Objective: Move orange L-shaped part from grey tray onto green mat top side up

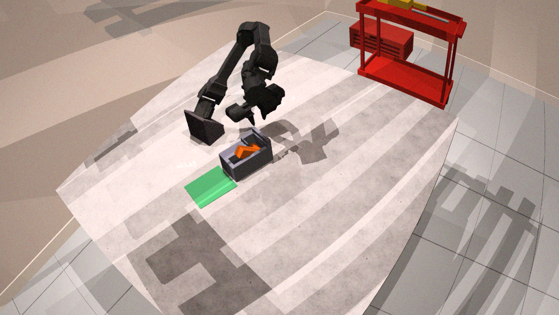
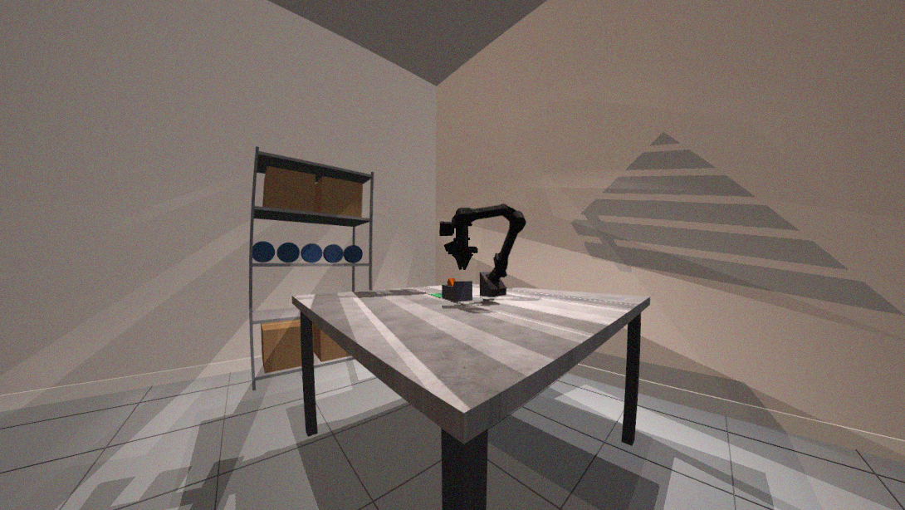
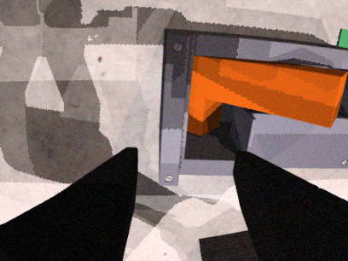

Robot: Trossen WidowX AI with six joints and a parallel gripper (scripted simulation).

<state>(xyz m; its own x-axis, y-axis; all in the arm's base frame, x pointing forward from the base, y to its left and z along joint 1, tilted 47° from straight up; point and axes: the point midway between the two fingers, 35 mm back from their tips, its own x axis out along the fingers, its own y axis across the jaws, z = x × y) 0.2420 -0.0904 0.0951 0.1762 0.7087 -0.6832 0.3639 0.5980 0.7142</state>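
The gripper (image 1: 257, 115) is being held partly open and empty above the table, beside the tray (image 1: 250, 166). The orange part (image 1: 245, 150) is lying tilted in the pocket, its raised end toward the green mat (image 1: 210, 186), away from the fingers.

grey tray (image 3: 268, 89) cut off at wrist view's right edge, green mat (image 3: 344, 38) a mere sliver there

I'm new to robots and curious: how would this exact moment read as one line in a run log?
gripper: open, empty, above tray's far end | orange part: tipped, one end raised out of pocket | grey tray: on table | green mat: no part yet
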